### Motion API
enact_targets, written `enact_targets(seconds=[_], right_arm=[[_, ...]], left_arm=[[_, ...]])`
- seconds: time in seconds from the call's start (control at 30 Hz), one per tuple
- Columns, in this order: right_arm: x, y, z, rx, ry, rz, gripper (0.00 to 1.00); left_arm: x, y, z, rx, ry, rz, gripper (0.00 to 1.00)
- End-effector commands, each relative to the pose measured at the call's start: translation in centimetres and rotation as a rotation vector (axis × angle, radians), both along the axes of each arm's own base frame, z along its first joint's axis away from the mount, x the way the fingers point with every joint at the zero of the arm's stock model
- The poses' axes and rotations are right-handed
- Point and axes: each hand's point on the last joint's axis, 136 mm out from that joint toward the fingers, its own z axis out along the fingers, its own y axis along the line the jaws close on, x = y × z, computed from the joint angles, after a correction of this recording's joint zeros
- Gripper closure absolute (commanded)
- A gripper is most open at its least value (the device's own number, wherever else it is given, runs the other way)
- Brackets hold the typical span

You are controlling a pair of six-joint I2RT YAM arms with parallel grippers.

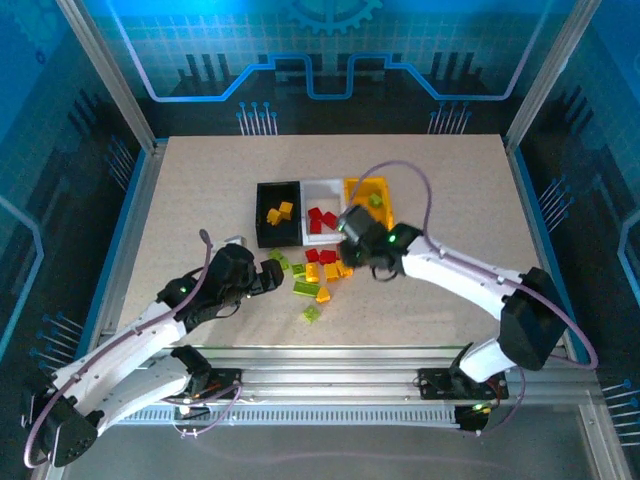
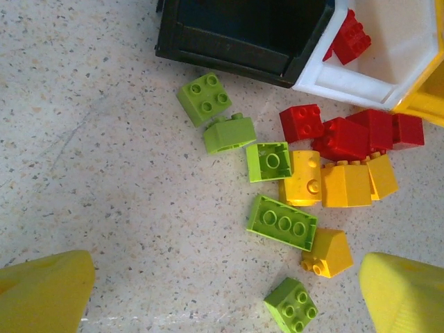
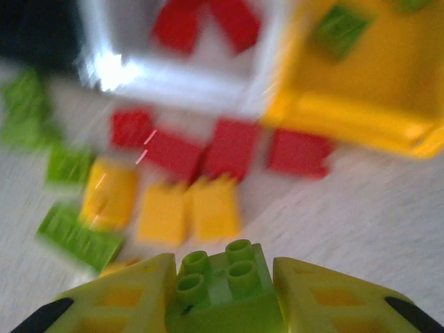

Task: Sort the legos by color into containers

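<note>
Right end effector (image 3: 220, 269) clamps green lego (image 3: 216, 286); red legos (image 3: 229, 149) ahead.

red, yellow, green legos (image 2: 300, 179) clustered before joined containers (image 2: 347, 84); some binned

Loose legos (image 1: 330, 270) on the table (image 1: 200, 200), just before the containers (image 1: 303, 212)

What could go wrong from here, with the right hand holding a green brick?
The lime green studded plastic brick pinched in the right hand could slip, or clip the near wall of the yellow rectangular plastic bin ahead of it. The open left hand hovers over the same loose pile of bricks, near the right arm, so the two may bump.
</note>
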Motion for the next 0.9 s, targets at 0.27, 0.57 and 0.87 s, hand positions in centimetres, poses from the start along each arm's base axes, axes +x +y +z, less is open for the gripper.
enact_targets(seconds=[0.27, 0.57, 0.87], right_arm=[[12.8, -3.3, -3.1, -0.106, 0.052, -0.265, 0.61], [14.7, -2.7, -4.0, -0.016, 0.097, -0.302, 0.34], [11.9, -2.2, 0.4, 0.08, 0.008, -0.26, 0.28]], left_arm=[[0.1, -1.3, -0.8, -0.004, 0.043, -0.066, 0.01], [0.1, -2.0, -1.6, 0.002, 0.069, -0.106, 0.01], [-0.1, -4.3, -2.0, 0.012, 0.077, -0.21, 0.02]])
